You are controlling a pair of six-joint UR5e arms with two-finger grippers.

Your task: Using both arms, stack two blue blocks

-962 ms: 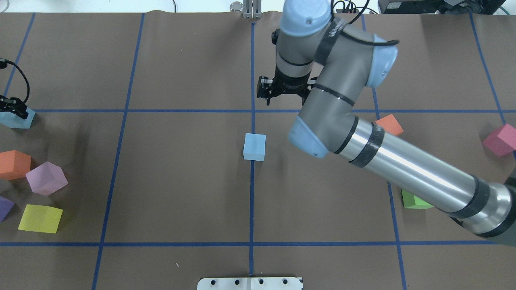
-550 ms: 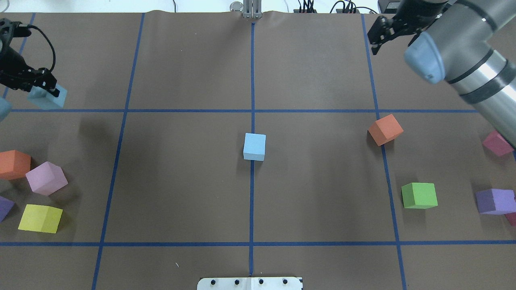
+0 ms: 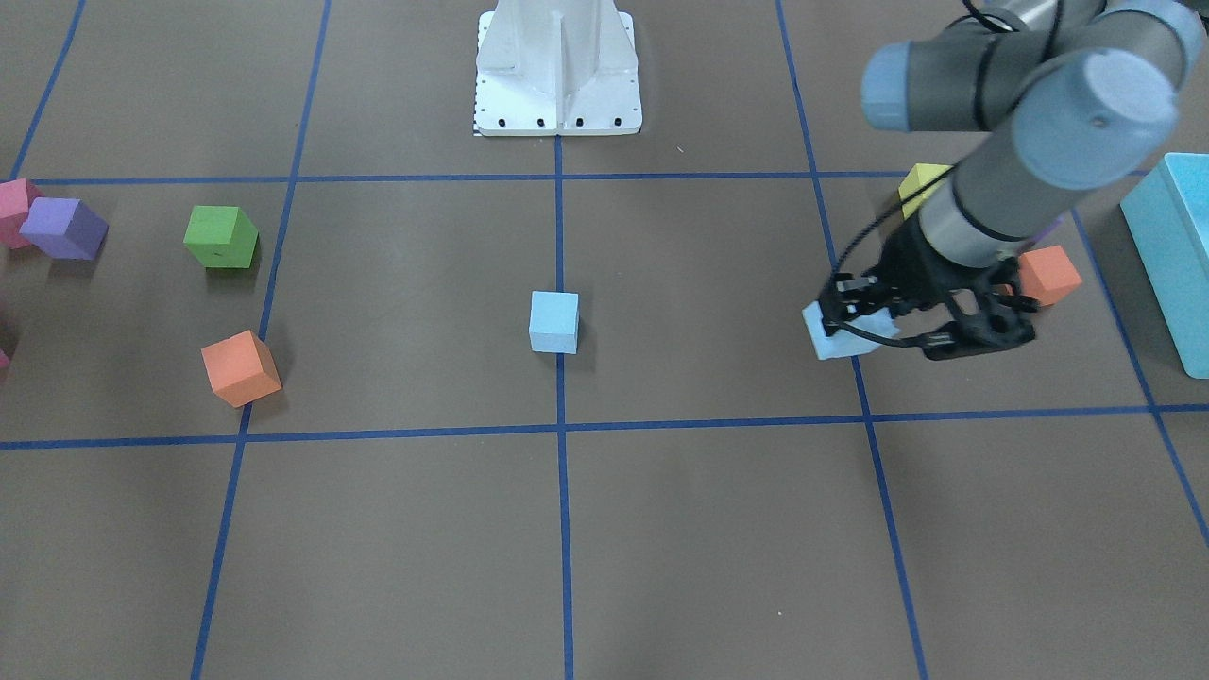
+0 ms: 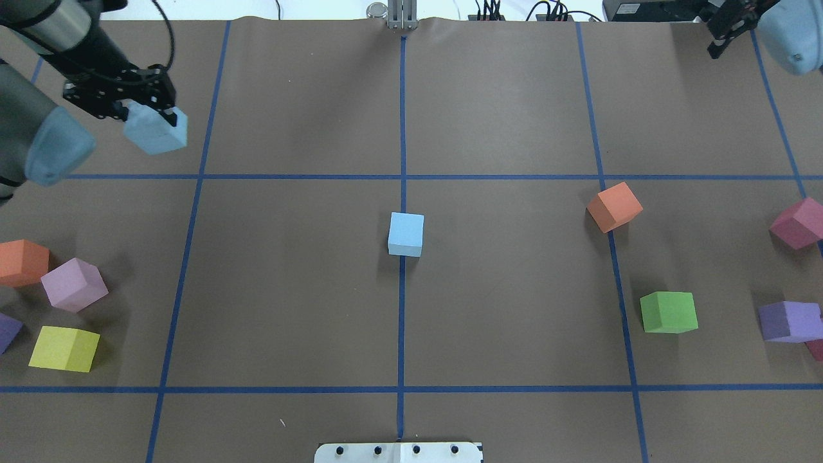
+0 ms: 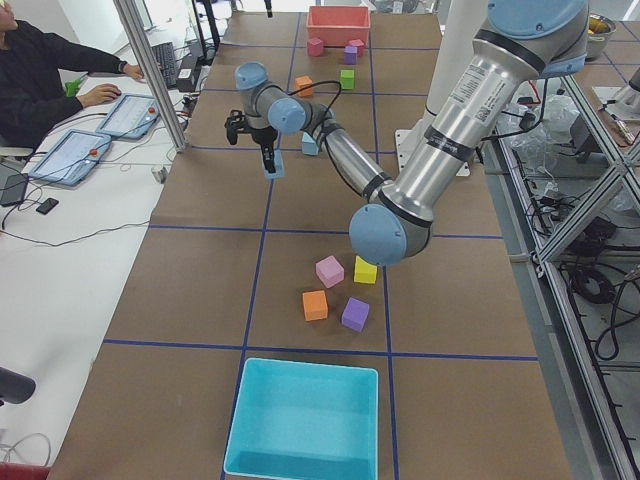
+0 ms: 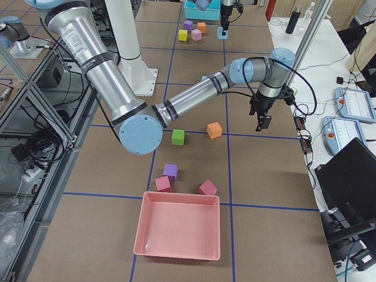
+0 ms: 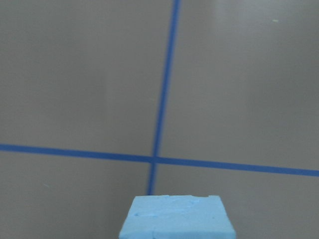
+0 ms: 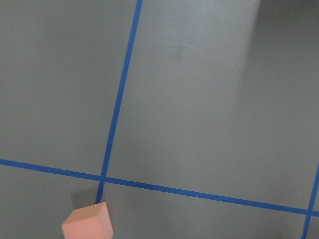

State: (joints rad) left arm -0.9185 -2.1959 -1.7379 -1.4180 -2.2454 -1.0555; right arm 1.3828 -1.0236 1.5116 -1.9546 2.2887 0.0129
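One pale blue block (image 4: 406, 234) rests on the table's centre line, and also shows in the front view (image 3: 553, 321). My left gripper (image 4: 146, 114) is shut on the second blue block (image 4: 157, 133) and holds it tilted above the far left part of the table. This block fills the bottom of the left wrist view (image 7: 177, 219) and shows in the front view (image 3: 841, 338). My right gripper (image 4: 725, 29) is at the far right corner, far from both blocks. Its jaws stand wide open.
An orange cube (image 4: 614, 206), green cube (image 4: 669, 312), purple cube (image 4: 787, 320) and pink cube (image 4: 797, 222) lie on the right. An orange cube (image 4: 22, 262), lilac cube (image 4: 74, 284) and yellow cube (image 4: 64, 348) lie on the left. A turquoise box (image 3: 1171, 255) stands beyond them.
My left gripper has lifted its blue block off the table's left edge and carried it rightward and farther away. My right arm has pulled back from the centre to the far right corner.
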